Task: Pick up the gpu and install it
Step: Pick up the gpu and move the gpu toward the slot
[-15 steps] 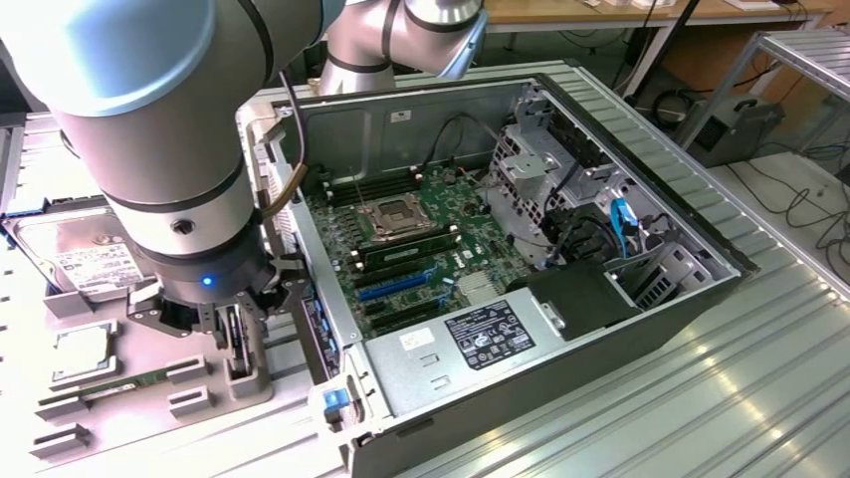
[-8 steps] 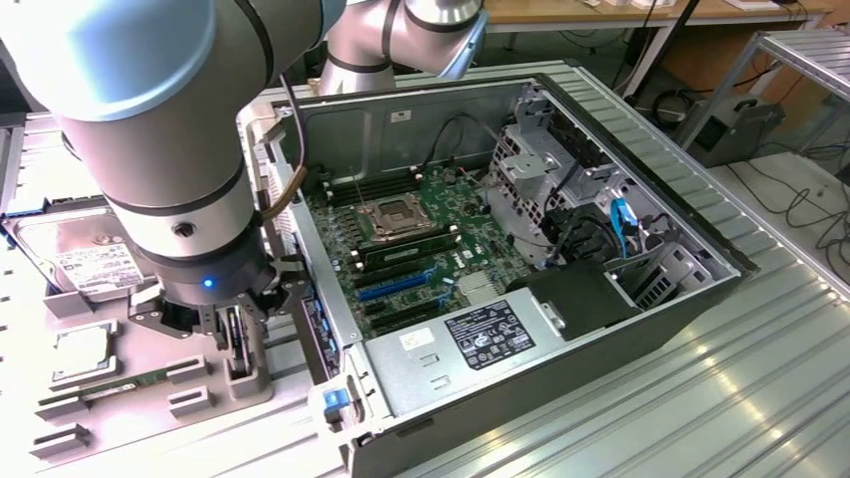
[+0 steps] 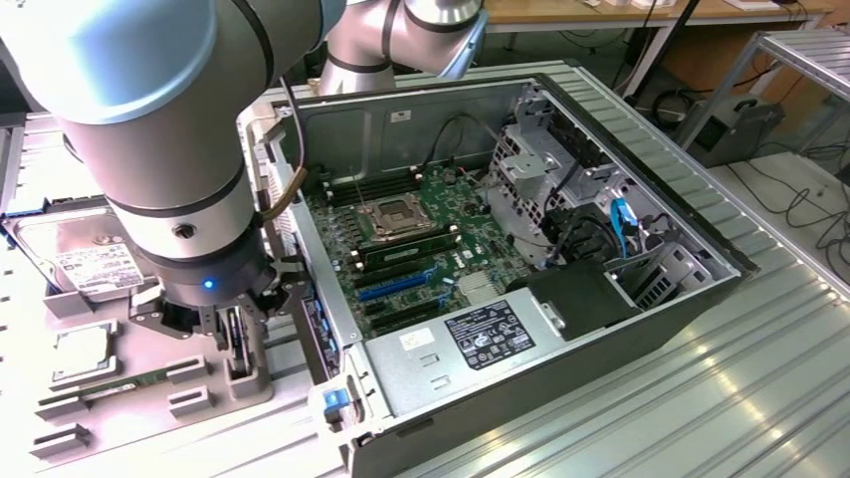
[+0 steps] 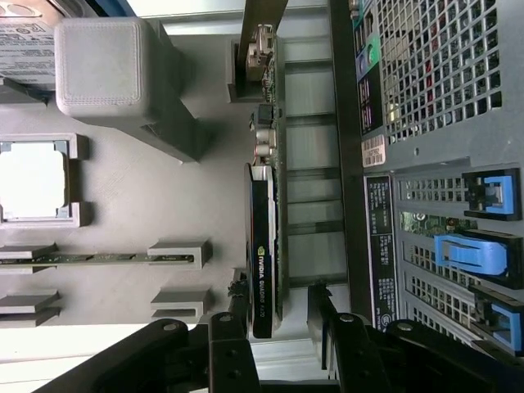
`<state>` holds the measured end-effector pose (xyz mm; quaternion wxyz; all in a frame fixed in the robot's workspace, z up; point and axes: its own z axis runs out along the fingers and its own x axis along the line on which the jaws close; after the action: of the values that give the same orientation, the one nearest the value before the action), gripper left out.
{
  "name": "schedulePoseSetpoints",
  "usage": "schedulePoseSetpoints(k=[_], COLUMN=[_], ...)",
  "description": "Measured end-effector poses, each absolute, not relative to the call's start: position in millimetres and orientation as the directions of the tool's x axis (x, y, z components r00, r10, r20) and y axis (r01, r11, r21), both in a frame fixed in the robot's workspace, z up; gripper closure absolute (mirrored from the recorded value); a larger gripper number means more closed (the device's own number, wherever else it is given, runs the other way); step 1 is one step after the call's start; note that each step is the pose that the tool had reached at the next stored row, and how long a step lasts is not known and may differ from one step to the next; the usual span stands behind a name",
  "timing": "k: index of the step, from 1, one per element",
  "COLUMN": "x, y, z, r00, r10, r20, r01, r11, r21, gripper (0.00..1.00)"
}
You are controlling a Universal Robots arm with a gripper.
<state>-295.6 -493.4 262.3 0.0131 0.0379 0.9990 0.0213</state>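
The part-open claw [image 4: 278, 288] straddles a thin black card [image 4: 264, 246], gripping nothing. The card stands edgewise in a matte grey tray [image 4: 123, 196].

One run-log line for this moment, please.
stage: pre-grasp | gripper: open, straddling gpu | gpu: on edge in gray tray, beside computer case

Silver-grey tubular arm [image 3: 179, 169], pale blue joint caps [image 3: 133, 40] — black gripper [image 3: 237, 344] (blue light [image 3: 206, 286] above)
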Motion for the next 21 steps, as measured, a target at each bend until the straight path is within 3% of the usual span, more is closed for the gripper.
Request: schedulePoseSetpoints(k=[21], x=[-309.6], y=[-489.1], z=[259.9], r00=[-0.997], r10=[0.076], r20=[-0.025], r01=[0.075], r11=[0.996], r21=[0.041], gripper=[0.58])
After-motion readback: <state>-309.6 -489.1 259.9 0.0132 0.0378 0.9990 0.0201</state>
